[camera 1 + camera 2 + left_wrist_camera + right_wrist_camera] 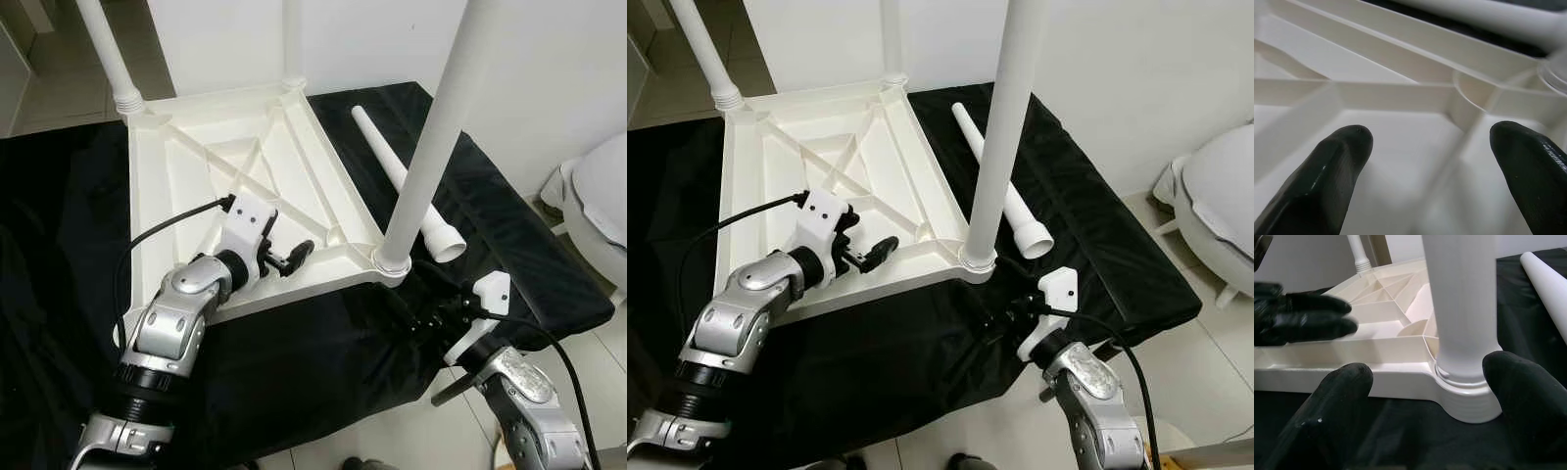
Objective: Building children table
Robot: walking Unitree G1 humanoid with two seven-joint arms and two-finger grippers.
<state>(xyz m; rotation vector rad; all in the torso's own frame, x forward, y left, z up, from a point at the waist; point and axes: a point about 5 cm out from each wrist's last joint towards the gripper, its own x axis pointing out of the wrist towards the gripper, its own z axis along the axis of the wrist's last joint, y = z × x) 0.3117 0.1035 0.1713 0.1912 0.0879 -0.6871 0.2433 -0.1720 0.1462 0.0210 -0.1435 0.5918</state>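
Left gripper (292, 257), fingers spread, hovered over the upturned white tabletop (186, 157) at frame centre; right gripper (1427, 382), also spread, faced the fitted leg (431, 147) lower right

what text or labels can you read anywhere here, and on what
None: nothing readable.
The white table top, the screwed-in legs, the loose leg and the black cloth bear no print.
Neither do the left gripper and right gripper.
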